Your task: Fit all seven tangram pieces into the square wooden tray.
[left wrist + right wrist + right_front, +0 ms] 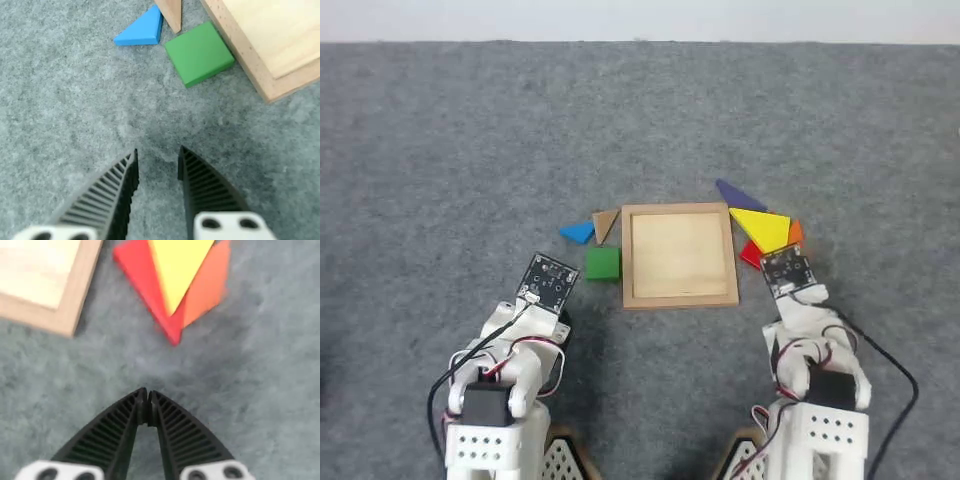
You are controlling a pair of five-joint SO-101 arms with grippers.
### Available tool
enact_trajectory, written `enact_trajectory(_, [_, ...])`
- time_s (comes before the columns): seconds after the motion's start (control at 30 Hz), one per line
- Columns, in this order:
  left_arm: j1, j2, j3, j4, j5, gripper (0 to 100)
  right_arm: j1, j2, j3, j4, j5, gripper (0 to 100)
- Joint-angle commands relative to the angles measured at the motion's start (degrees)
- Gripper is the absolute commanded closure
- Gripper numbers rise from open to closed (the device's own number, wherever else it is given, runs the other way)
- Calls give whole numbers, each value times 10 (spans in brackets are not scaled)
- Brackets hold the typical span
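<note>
Hovering over the grey bench, my left end effector has its fingers apart with nothing between them. My right end effector has its fingers pressed together on nothing. The square tray lies between my two arms and is bare, with none of the seven pieces in it yet.

The green square lies flat ahead of my left end effector, a little toward the tray and just beside its near wall. My left arm is plainly the nearer one. The square's sides sit skewed to the line of my fingers, so I judge a wrist turn is needed before closing across it. The blue triangle and wooden triangle lie beyond it.

Ahead of my right end effector, the yellow triangle appears to overlap the red triangle and the orange piece. The purple piece lies farther off, by the tray's far corner.
</note>
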Motion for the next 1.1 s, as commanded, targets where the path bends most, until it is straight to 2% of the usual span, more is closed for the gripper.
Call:
enact_trajectory(0.0, [-4, -9, -7, 4, 1, 863, -4, 1, -102, 35, 10, 982])
enact_trajectory(0.2, [-4, -9, -7, 4, 1, 863, -5, 114, -256, 63, 7, 888])
enact_trajectory(0.33, [-4, -9, -7, 4, 1, 863, -28, 300, -361, 38, -10, 873])
enact_trajectory(0.53, [-4, -9, -7, 4, 1, 863, -113, 611, -553, 15, -12, 869])
enact_trajectory(0.73, [-4, -9, -7, 4, 1, 863, -123, 863, -739, 18, 32, 730])
enact_trajectory(0.87, [-4, -9, -7, 4, 1, 863, -109, 953, -798, 15, 39, 668])
enact_trajectory(1.07, [-4, -9, -7, 4, 1, 863, -112, 1004, -808, 11, 58, 668])
